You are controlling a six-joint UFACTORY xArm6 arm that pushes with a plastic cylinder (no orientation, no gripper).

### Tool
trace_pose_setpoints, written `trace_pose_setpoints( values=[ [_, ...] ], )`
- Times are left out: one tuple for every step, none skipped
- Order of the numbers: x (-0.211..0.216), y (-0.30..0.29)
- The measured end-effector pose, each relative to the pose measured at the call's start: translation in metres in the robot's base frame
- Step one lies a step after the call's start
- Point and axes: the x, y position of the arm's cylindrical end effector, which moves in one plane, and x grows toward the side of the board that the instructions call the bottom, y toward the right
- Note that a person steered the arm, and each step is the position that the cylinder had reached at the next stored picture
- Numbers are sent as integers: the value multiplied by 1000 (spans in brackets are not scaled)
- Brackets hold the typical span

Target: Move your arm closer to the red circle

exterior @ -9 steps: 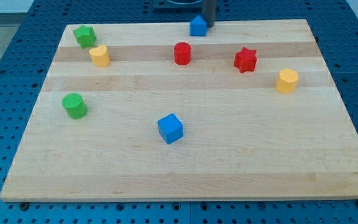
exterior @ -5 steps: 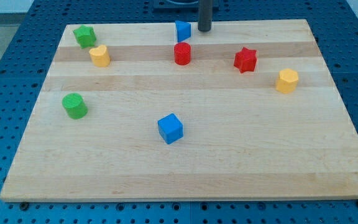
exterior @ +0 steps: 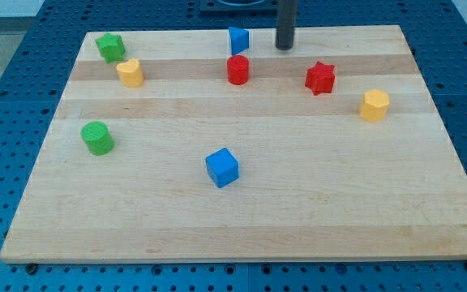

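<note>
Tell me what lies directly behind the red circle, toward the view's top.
A blue block stands just behind the red circle. My tip is further right. Nothing hides that spot.

We see a bright and even light on the wooden surface (exterior: 242, 186), with no strong glare. The shadows are soft and short; the blue cube (exterior: 222, 168) and the green cylinder (exterior: 97, 138) each have a faint one at their base. The picture is sharp, the edges show little distortion.

The rod (exterior: 286, 20) runs out past the view's top edge.
</note>
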Motion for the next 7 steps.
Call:
trace_pose_setpoints(
  values=[
    [21,20],
    [46,1],
    [78,-21],
    [107,-56],
    [113,-132],
    [109,-163],
    [91,-149]
  ],
)
